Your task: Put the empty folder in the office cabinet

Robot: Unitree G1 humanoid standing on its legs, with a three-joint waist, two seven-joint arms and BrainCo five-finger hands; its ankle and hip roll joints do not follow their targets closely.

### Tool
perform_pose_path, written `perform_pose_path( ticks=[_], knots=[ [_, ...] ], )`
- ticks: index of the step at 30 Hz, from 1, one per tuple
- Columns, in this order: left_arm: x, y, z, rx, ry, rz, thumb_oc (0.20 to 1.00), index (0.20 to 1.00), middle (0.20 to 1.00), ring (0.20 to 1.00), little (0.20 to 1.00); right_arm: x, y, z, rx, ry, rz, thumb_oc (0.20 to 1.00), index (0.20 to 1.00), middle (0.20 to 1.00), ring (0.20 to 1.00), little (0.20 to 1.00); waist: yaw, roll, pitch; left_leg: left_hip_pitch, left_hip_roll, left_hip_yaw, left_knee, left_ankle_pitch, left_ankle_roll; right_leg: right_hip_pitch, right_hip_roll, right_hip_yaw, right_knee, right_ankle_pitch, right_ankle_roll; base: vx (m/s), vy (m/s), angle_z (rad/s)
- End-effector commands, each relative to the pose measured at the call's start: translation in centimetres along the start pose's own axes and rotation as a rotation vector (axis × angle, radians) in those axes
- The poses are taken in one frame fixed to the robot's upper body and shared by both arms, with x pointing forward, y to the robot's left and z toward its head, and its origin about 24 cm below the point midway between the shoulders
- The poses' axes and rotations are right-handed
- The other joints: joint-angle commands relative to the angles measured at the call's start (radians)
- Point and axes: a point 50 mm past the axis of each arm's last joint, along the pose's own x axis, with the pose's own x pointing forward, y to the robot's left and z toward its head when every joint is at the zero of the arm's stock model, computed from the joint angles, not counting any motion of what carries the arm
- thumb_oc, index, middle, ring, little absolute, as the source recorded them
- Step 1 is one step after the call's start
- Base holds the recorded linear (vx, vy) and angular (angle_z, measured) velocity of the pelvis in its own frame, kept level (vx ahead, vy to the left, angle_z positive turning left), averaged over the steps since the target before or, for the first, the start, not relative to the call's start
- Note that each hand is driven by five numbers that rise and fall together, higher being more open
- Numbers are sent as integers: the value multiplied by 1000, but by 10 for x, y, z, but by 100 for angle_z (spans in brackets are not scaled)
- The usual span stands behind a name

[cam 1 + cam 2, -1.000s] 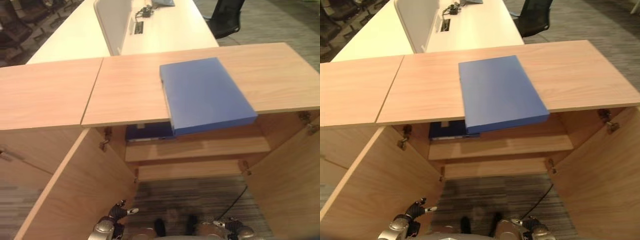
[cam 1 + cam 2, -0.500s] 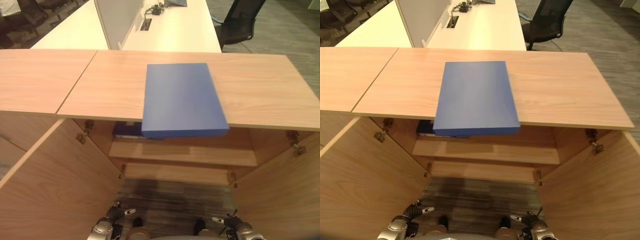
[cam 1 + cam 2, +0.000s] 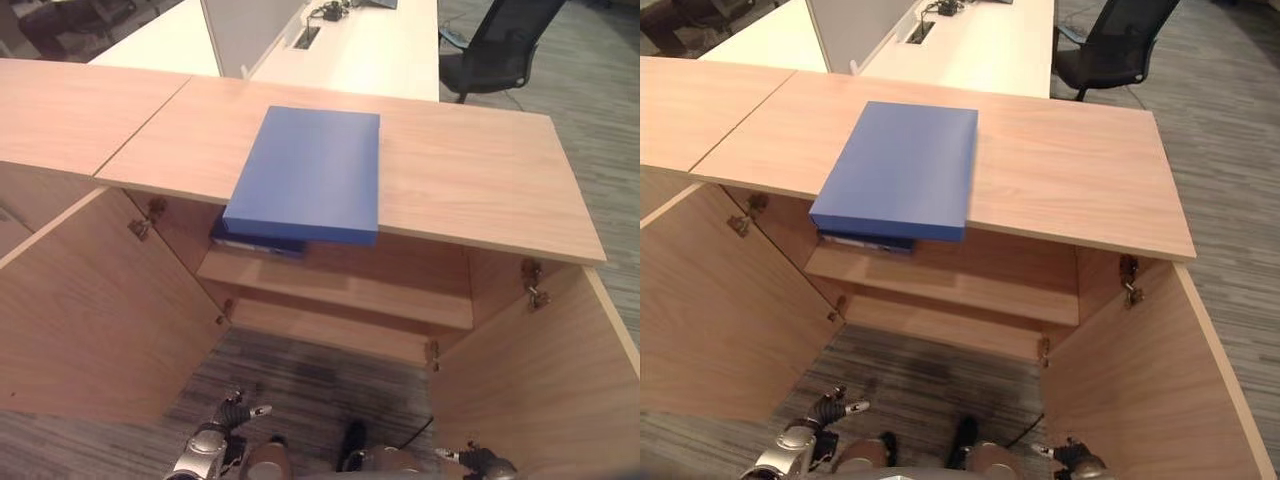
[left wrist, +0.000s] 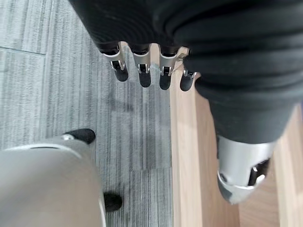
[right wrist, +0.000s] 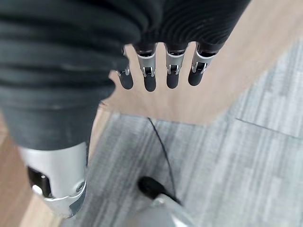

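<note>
A blue folder [image 3: 306,174] lies flat on the wooden top of the office cabinet [image 3: 470,170], its near edge jutting past the front. Below it both cabinet doors [image 3: 90,310] stand wide open, showing a shelf [image 3: 340,285] with another dark blue folder [image 3: 255,243] lying at its left end. My left hand [image 3: 215,445] hangs low at the bottom of the view, open and holding nothing; its straight fingers [image 4: 142,75] point at the carpet. My right hand [image 3: 485,462] hangs low on the other side, fingers [image 5: 161,75] also straight and empty.
The right door [image 3: 520,370] and left door flank the gap in front of the shelf. Behind the cabinet stands a white desk [image 3: 370,50] with a divider panel, and a black office chair [image 3: 500,45] at the back right. Grey striped carpet [image 3: 300,370] covers the floor.
The whole picture has shifted, so the camera has moved; the cabinet now looks turned and farther left. The folder stays on the top and both hands still hang low.
</note>
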Motion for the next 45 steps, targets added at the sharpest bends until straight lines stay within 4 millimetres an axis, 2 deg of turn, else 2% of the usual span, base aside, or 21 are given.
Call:
perform_pose_path(
  ticks=[1,3,6,9,13,15,16,17,18,20,22,25,26,28,30,31,32,33,37,42,45],
  knots=[
    [0,7,13,2,-69,12,1000,1000,1000,1000,1000,1,-1,8,9,-14,-13,1000,1000,1000,1000,1000,7,12,-28,-17,-9,4,-56,-45,-12,110,-29,33,-82,21,100,12,6,-8],
    [-1,8,14,-5,-77,16,1000,1000,1000,1000,1000,1,3,6,10,-16,3,1000,1000,1000,1000,1000,6,8,-42,-10,-27,4,-118,-6,-5,109,-27,22,-113,45,97,-16,9,2],
    [-2,8,15,-57,-88,16,1000,1000,1000,1000,1000,0,7,5,3,-15,12,1000,1000,1000,1000,1000,7,11,-55,13,-34,-5,-174,16,-6,122,-19,12,-136,50,100,33,13,-8],
    [-8,8,22,-285,-151,17,1000,1000,1000,1000,1000,0,11,5,21,-17,24,1000,1000,1000,1000,1000,14,16,-68,51,-35,-8,-213,28,-8,158,-14,10,-161,52,104,58,27,13],
    [-20,15,43,-435,-295,51,1000,1000,1000,1000,1000,0,12,7,17,-26,26,1000,1000,1000,1000,1000,23,17,-71,66,-33,-14,-223,25,-9,170,-15,9,-163,49,106,27,19,4],
    [-33,22,54,-518,-393,55,1000,1000,1000,1000,1000,-1,10,7,13,-30,24,1000,1000,1000,1000,1000,29,17,-72,71,-33,-15,-223,20,-9,172,-16,9,-163,48,110,27,24,6],
    [-47,31,66,-530,-484,66,1000,1000,1000,1000,1000,-1,7,4,7,-22,21,1000,1000,1000,1000,1000,33,19,-74,74,-31,-14,-223,15,-9,173,-16,8,-163,46,113,22,23,5],
    [-47,31,66,-530,-484,66,1000,1000,1000,1000,1000,-1,7,4,7,-22,21,1000,1000,1000,1000,1000,33,19,-74,74,-31,-14,-223,15,-9,173,-16,8,-163,46,113,31,35,2],
    [-63,43,79,-535,-580,102,1000,1000,1000,1000,1000,-1,6,-3,-1,-1,22,1000,1000,1000,1000,1000,39,21,-74,79,-31,-17,-223,11,-9,177,-17,9,-163,44,115,0,0,0],
    [-72,51,85,-532,-633,125,1000,1000,1000,1000,1000,-1,5,-6,-4,10,23,1000,1000,1000,1000,1000,42,22,-73,79,-31,-19,-223,9,-9,178,-17,9,-163,43,116,0,0,0],
    [-105,77,115,-504,-841,287,1000,1000,1000,1000,1000,-3,12,-15,11,33,45,1000,1000,1000,1000,1000,55,17,-74,90,-30,-25,-223,1,-11,187,-17,7,-163,39,117,36,9,1],
    [-121,90,131,-458,-945,407,1000,1000,1000,1000,1000,-4,18,-20,26,40,56,1000,1000,1000,1000,1000,58,13,-75,96,-29,-28,-223,-3,-14,192,-16,5,-163,33,118,26,-13,5],
    [-139,102,149,-365,-1048,572,1000,1000,1000,1000,1000,-6,26,-25,29,44,67,1000,1000,1000,1000,1000,60,7,-80,101,-25,-30,-223,-7,-19,197,-15,7,-163,28,118,17,-19,6],
    [-155,111,165,-279,-1135,732,1000,1000,1000,1000,1000,-7,33,-26,31,38,75,1000,1000,1000,1000,1000,60,1,-85,107,-22,-29,-223,-10,-24,200,-15,7,-163,25,119,21,-23,8],
    [-160,112,171,-254,-1166,774,1000,1000,1000,1000,1000,-7,36,-25,30,35,77,1000,1000,1000,1000,1000,59,-2,-85,106,-24,-28,-223,-7,-24,199,-16,8,-163,28,119,6,-7,2],
    [-173,110,187,-198,-1259,809,1000,1000,1000,1000,1000,-8,38,-25,25,29,75,1000,1000,1000,1000,1000,55,-3,-88,116,-21,-27,-223,-15,-28,206,-14,11,-163,24,120,0,0,0],
    [-173,110,188,-198,-1261,809,1000,1000,1000,1000,1000,-8,38,-24,26,28,75,1000,1000,1000,1000,1000,55,-5,-88,111,-23,-27,-223,-9,-26,201,-16,11,-163,27,120,0,0,0],
    [-181,106,203,-69,-1322,834,1000,1000,1000,1000,1000,-7,38,-24,22,29,70,1000,1000,1000,1000,1000,50,-3,-94,120,-21,-24,-223,-19,-29,207,-14,15,-163,24,122,0,0,0],
    [-181,96,226,141,-1376,799,1000,1000,1000,1000,1000,-6,36,-22,1,38,65,1000,1000,1000,1000,1000,35,4,-106,129,-22,-15,-223,-26,-30,211,-15,21,-163,27,125,4,8,-3],
    [-188,79,245,315,-1467,698,1000,1000,1000,1000,1000,-4,30,-17,-3,38,53,1000,1000,1000,1000,1000,20,10,-119,133,-26,-4,-223,-25,-28,209,-18,29,-163,36,127,-1,20,-10],
    [-202,64,255,430,-1569,629,1000,1000,1000,1000,1000,-4,27,-16,-23,38,53,1000,1000,1000,1000,1000,7,15,-128,139,-28,5,-223,-31,-26,208,-19,39,-163,41,130,1,27,-6]
  ],
)
